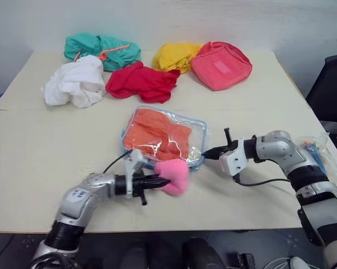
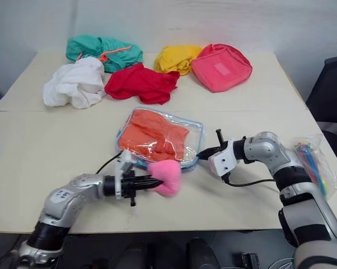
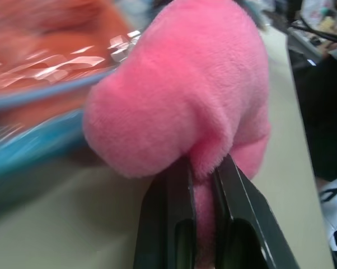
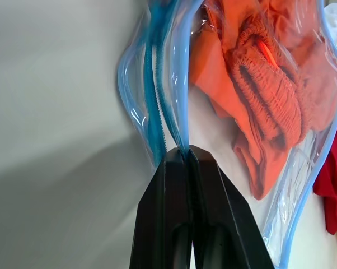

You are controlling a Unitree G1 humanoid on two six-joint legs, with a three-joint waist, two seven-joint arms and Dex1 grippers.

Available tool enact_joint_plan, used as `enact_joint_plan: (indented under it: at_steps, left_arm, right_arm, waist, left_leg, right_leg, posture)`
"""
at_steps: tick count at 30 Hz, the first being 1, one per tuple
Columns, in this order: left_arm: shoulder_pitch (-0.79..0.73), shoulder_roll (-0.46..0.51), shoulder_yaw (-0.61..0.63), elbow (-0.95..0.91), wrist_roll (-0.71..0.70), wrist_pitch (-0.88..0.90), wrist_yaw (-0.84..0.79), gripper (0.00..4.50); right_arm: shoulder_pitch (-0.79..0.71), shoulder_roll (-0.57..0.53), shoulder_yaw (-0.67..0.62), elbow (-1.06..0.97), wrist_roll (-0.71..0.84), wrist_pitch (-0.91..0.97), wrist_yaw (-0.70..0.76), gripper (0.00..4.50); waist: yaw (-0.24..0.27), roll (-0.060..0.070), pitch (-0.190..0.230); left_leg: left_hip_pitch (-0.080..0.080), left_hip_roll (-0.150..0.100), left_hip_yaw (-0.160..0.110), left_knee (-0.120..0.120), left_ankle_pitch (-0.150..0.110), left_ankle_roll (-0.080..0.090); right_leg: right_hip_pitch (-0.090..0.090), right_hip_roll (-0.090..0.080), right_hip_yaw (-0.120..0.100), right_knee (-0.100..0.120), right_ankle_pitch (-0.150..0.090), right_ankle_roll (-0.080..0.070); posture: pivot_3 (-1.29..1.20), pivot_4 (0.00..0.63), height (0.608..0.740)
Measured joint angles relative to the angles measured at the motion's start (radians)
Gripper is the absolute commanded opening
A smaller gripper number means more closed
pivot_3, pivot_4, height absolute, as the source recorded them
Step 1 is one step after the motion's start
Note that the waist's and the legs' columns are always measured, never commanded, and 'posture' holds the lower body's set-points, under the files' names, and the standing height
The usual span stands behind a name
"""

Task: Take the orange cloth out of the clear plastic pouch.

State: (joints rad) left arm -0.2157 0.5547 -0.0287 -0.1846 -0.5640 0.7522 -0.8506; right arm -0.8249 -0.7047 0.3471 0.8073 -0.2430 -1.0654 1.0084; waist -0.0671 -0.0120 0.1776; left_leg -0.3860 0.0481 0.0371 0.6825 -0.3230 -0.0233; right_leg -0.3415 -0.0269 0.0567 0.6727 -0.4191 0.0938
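Orange cloth (image 1: pixel 157 133) is still lying folded inside the clear plastic pouch (image 1: pixel 197 130), which sits flat near the middle of the table (image 1: pixel 34 162), so the real job of drawing it out looks to me barely begun. What seems to be under way is the opening: the right gripper (image 4: pixel 187 154) has its two black fingers pinched tight together on the light blue zipper edge at the pouch's near corner, while the left gripper (image 3: pixel 202 168) is clamped on a fluffy pink plush toy (image 1: pixel 174 175) just beside the pouch's front edge, though I can't make out whether it has any link to the zipper. Whether the zipper has parted at all, I can't tell from where I stand.
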Motion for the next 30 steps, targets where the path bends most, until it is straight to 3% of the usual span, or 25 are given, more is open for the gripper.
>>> enact_joint_plan:
  at_steps: [8,19,30]
  left_arm:
    - [-0.007,0.054,0.187,0.129,-0.060,0.004,-0.002,0.01]
    - [-0.183,0.029,0.437,0.420,-0.085,-0.056,0.141,0.01]
    - [-0.156,0.014,0.446,0.417,-0.084,-0.077,0.148,0.01]
  right_arm:
    - [0.000,-0.006,0.000,0.019,0.010,-0.029,-0.009,0.00]
    - [0.002,-0.026,0.001,0.019,0.076,-0.070,0.023,0.00]
    - [0.078,-0.037,0.003,-0.052,0.233,0.007,0.156,0.00]
  waist:
    - [0.001,0.000,0.000]
    - [-0.006,0.000,0.000]
    - [-0.017,0.000,0.000]
  left_leg:
    - [0.000,-0.001,0.000,0.000,0.000,0.000]
    - [0.000,-0.001,0.000,0.001,0.000,0.000]
    - [0.000,0.000,-0.001,0.001,0.000,0.000]
  right_leg:
    - [0.000,-0.001,-0.001,0.001,0.000,0.000]
    - [-0.001,-0.003,-0.004,0.002,0.000,0.000]
    - [-0.001,-0.003,-0.009,0.004,0.000,0.000]
  posture:
    - [0.00,0.150,0.740]
    - [0.00,0.150,0.740]
    - [0.00,0.150,0.740]
